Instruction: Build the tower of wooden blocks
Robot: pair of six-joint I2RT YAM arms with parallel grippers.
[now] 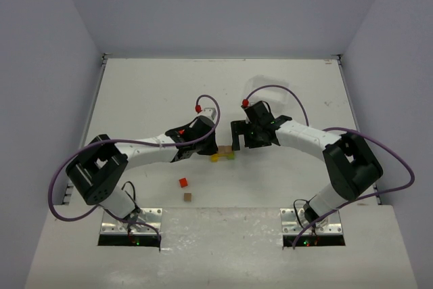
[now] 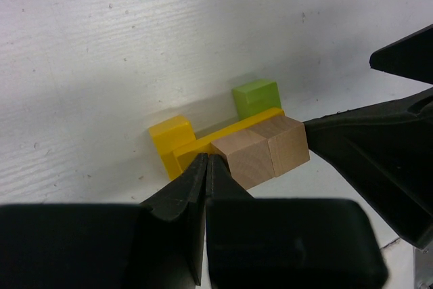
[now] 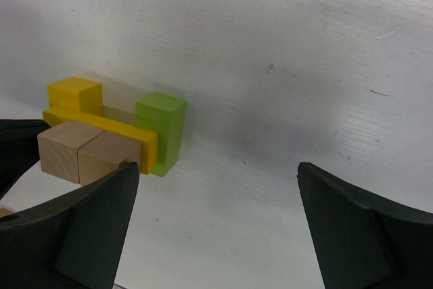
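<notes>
Pressed-together black tips of the left gripper [image 2: 206, 162] fill the near edge of its wrist view and pinch nothing. Behind this gripper, toward the arm bases, a small red wooden cube [image 1: 183, 182] and a small brown wooden cube [image 1: 187, 197] lie loose and close together.

Just ahead of the tips is the near corner of two plain wooden cubes [image 2: 260, 153], too close to tell whether they touch. Those cubes stand side by side, flush, as the top of the wood block tower [image 1: 224, 153]. Under them lies a flat yellow wooden bar [image 2: 196, 145]. A yellow wooden cube [image 2: 170, 137] stands at one end of the bar and an upright green wooden block [image 2: 256, 97] at the other.

Across the tower, the right gripper [image 3: 218, 167] is spread wide and empty, with bare table between its fingers. One fingertip [image 3: 101, 221] stands just beside the nearest plain cube. Past the right gripper a clear plastic container stands on the white table [image 1: 169, 86].
</notes>
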